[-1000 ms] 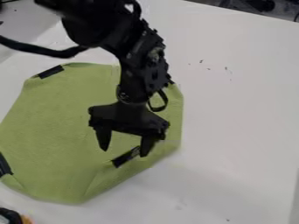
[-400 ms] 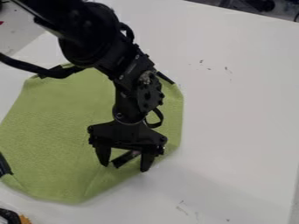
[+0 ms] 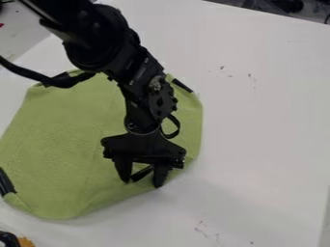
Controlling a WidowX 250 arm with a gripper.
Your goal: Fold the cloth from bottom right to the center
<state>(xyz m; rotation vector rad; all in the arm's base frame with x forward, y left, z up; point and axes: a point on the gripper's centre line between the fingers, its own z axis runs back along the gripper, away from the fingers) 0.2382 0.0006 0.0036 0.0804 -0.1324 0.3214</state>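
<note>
The gripper (image 3: 142,183) is low over the lower right part of the green cloth (image 3: 71,140), near that edge. It stands open, its fingertips a little apart. A short black strip (image 3: 142,173) on the cloth shows between them. Whether the tips touch the cloth I cannot tell. The cloth lies mostly flat with its corners turned in, and the arm covers its upper middle.
The white table (image 3: 264,120) extends right of the cloth and below it. More black strips lie at the cloth's left edge (image 3: 6,182) and upper right edge (image 3: 182,86). A black and orange object (image 3: 14,240) sits at the bottom left corner.
The gripper first came down toward the lower right edge; since then its fingers have drawn somewhat closer together. The cloth's bottom edge has shifted slightly up and its lowest point lies further left.
</note>
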